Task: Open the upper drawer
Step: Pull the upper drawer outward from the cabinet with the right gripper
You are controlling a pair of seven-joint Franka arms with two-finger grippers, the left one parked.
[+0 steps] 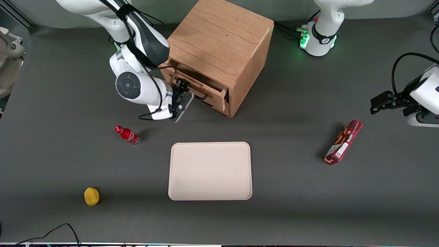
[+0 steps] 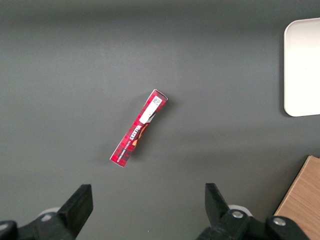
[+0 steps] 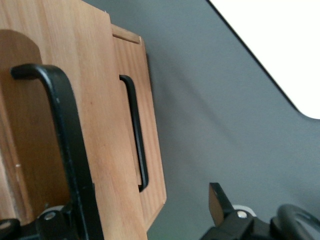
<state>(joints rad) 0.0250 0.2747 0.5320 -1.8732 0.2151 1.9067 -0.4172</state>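
Here, gripper (image 1: 183,90) at upper drawer (image 1: 200,87)

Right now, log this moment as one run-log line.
task: open upper drawer | upper drawer: partly pulled out | gripper: at its black bar handle | bottom drawer: closed

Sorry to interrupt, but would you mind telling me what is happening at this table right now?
The working arm is opening the upper drawer of the oak cabinet. Its tool is at the drawer's black handle, and the drawer is pulled partway out. The lower drawer is shut. On the table nearer the camera lie a tray, a red bottle, a yellow fruit and a red box, all untouched.
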